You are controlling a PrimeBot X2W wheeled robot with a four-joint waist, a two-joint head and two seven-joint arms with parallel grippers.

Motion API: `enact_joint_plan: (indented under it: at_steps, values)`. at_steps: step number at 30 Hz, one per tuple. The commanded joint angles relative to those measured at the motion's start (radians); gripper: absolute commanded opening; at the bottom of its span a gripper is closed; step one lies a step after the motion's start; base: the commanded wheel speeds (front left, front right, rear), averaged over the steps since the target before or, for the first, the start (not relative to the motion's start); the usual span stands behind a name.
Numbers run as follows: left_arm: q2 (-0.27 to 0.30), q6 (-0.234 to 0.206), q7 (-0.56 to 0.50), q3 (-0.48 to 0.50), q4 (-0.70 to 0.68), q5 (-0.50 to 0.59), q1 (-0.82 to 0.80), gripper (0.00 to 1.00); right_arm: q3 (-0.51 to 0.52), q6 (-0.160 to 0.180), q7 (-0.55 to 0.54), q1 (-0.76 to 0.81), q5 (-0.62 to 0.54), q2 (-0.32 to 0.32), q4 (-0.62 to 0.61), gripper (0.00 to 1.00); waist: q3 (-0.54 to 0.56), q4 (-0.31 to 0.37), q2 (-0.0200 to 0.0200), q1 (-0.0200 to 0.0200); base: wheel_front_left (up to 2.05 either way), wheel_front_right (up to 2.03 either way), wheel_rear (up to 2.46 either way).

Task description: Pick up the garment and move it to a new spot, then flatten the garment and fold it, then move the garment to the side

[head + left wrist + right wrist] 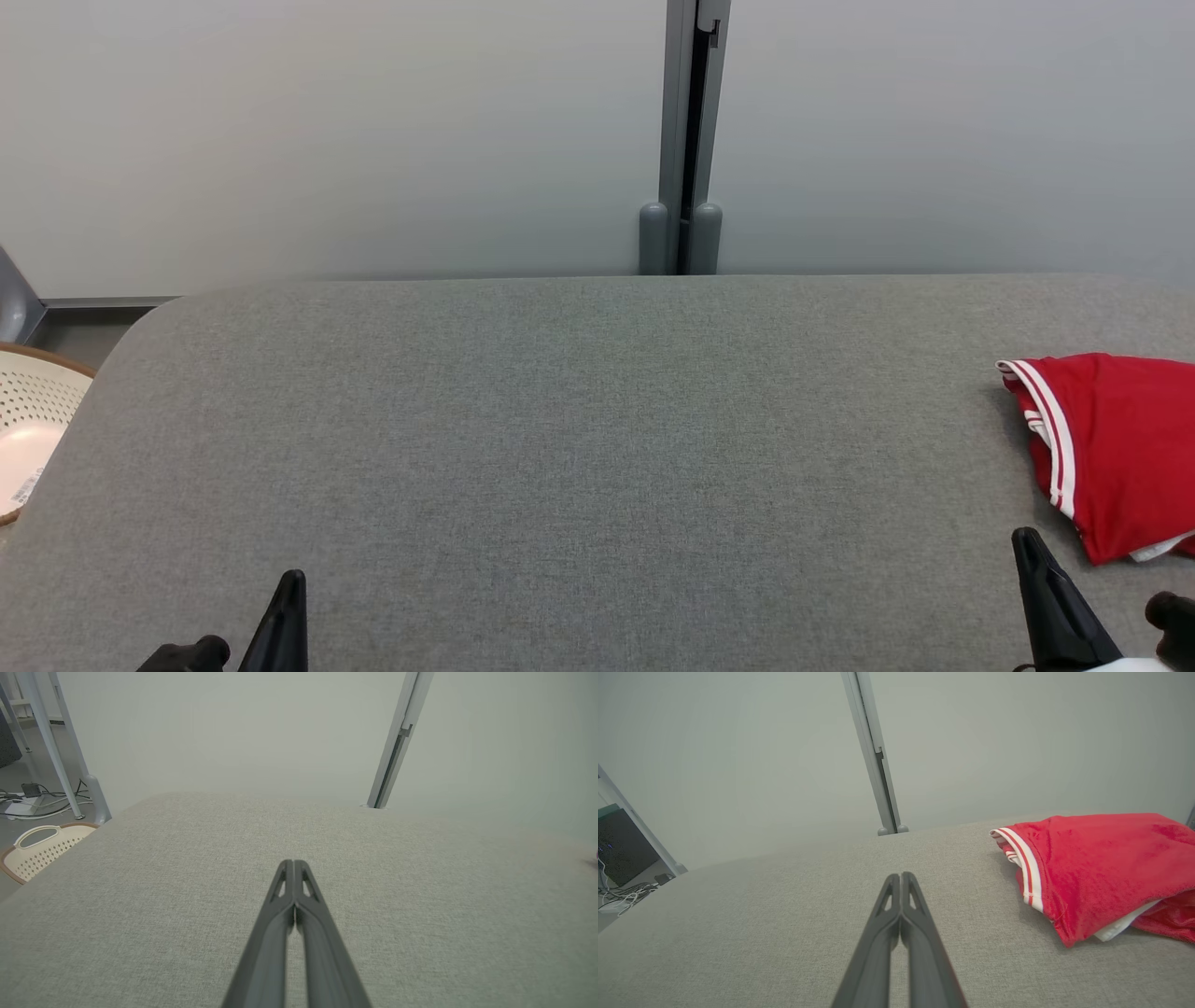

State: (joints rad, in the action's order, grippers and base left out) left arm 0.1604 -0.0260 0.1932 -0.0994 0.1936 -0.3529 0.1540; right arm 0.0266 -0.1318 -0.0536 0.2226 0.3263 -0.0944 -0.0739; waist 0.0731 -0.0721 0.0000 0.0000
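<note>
The garment (1116,448) is red with white stripes and lies folded at the right edge of the grey table (579,448), partly cut off by the head view's right side. From the right wrist the garment (1101,868) lies ahead and to the right. My right gripper (1027,541) is shut and empty, just in front and to the left of the garment, not touching it; its fingers (900,882) are pressed together. My left gripper (294,583) stays low at the front left, shut on nothing, with its fingertips (293,865) closed over bare cloth.
A cream perforated basket (28,425) stands off the table's left end, also seen as the basket (42,849) from the left wrist. A pale partition wall with a grey post (689,140) runs behind the table. Cables lie on the floor (28,802) at far left.
</note>
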Motion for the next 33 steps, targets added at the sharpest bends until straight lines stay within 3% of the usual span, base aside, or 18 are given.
enact_joint_plan:
  at_steps: [1,33]
  values:
    - [0.002,0.010,-0.011,0.016,-0.012,-0.056,-0.042,0.00,0.008,0.000,-0.005,-0.036,0.058,-0.005,0.000,0.00,-0.001,0.001,0.0000,0.0000,0.00,0.00,0.00]
    - [-0.040,0.068,-0.123,0.091,0.009,-0.520,-0.130,0.00,0.038,0.001,-0.025,-0.153,0.533,0.012,0.122,0.00,-0.021,0.020,0.0000,0.0000,0.00,0.00,0.00]
